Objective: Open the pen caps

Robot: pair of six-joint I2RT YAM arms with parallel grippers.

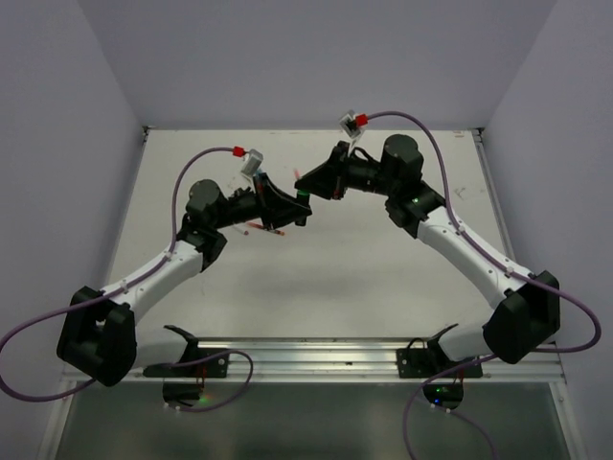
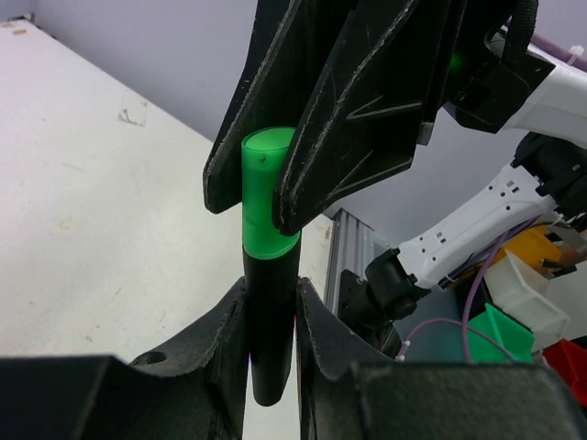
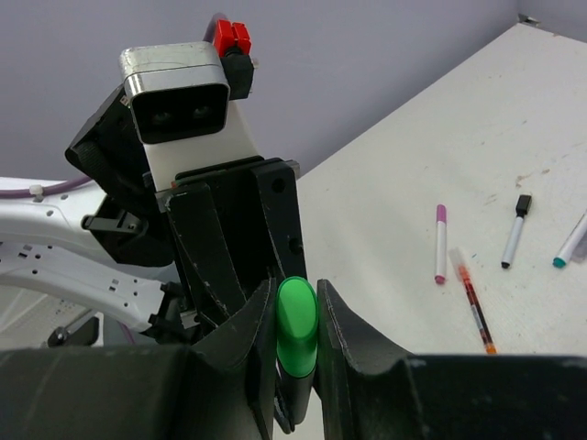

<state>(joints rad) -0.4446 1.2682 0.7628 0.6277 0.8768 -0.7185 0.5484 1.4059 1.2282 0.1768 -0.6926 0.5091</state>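
Both grippers hold the stubby green-and-black highlighter (image 1: 302, 203) in the air above the middle of the table. My left gripper (image 2: 271, 298) is shut on its black barrel (image 2: 271, 321). My right gripper (image 3: 296, 307) is shut on the bright green cap (image 3: 296, 316), which also shows in the left wrist view (image 2: 266, 202), where it sits against the barrel with no gap. In the top view the left gripper (image 1: 290, 213) and right gripper (image 1: 306, 187) meet tip to tip. Other pens lie on the table: a whitish one with a magenta cap (image 3: 440, 243), a red one (image 3: 472, 298), a black-capped one (image 3: 514, 229) and a teal-tipped one (image 3: 569, 246).
Thin pens lie on the white table under the left arm (image 1: 263, 230). A metal rail (image 1: 316, 350) runs along the near edge. Beyond the table edge stand a green bin (image 2: 500, 330) and a white bin (image 2: 527, 289).
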